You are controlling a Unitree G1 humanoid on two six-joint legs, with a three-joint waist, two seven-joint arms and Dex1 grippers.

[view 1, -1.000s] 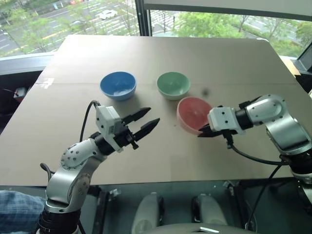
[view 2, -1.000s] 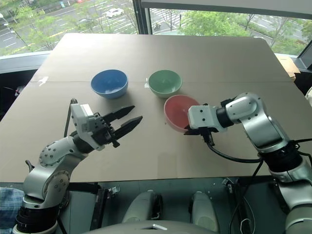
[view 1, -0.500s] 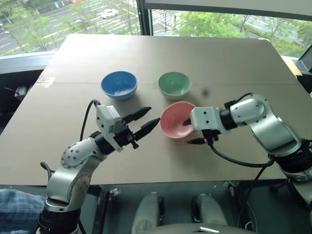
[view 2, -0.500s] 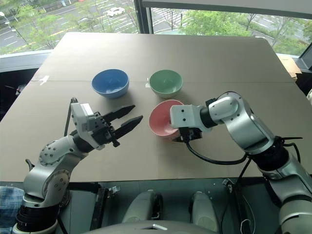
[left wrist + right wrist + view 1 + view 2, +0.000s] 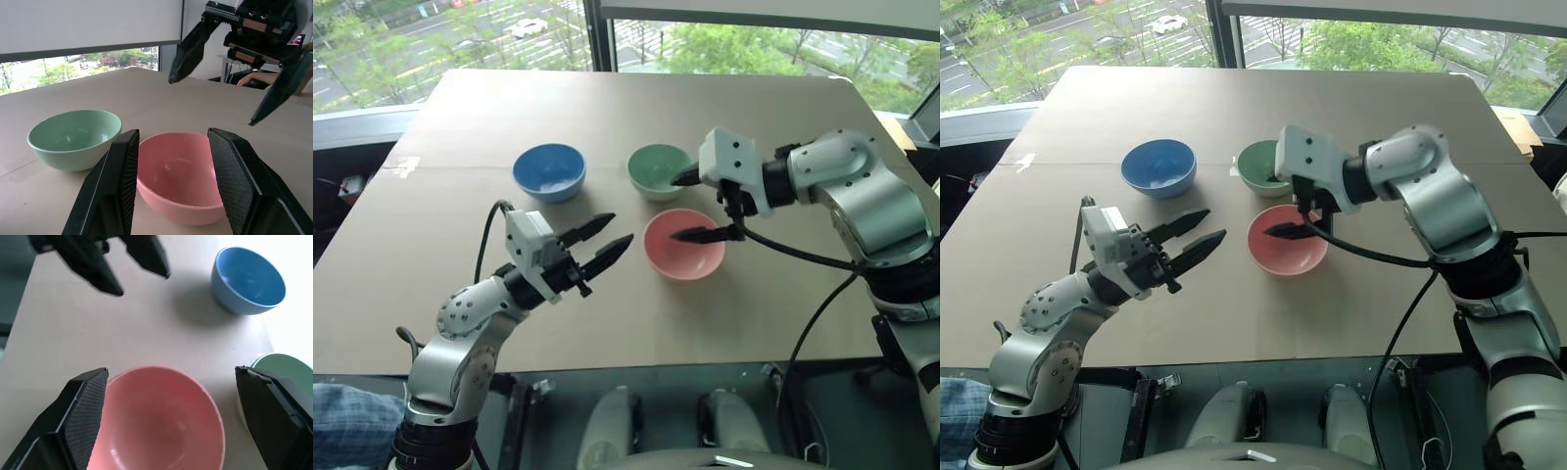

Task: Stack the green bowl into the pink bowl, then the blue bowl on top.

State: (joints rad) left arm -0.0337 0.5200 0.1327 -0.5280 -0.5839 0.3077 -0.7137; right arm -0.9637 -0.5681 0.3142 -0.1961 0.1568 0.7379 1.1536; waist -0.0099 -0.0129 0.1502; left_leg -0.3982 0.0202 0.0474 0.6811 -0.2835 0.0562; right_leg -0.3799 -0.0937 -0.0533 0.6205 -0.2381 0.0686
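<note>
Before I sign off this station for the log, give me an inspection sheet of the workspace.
Surface: brown tabletop, flat, with a seam across it.
Job's things: pink bowl, green bowl and blue bowl all upright, apart, unstacked.
Clutter: nothing seen.
Grippers: left gripper partly open, empty, beside the pink bowl; right gripper open, empty, over the pink bowl's far rim.
Cables: black cable hangs from the right wrist; another loops at the left wrist.
Surroundings: windows onto trees and a road.
</note>
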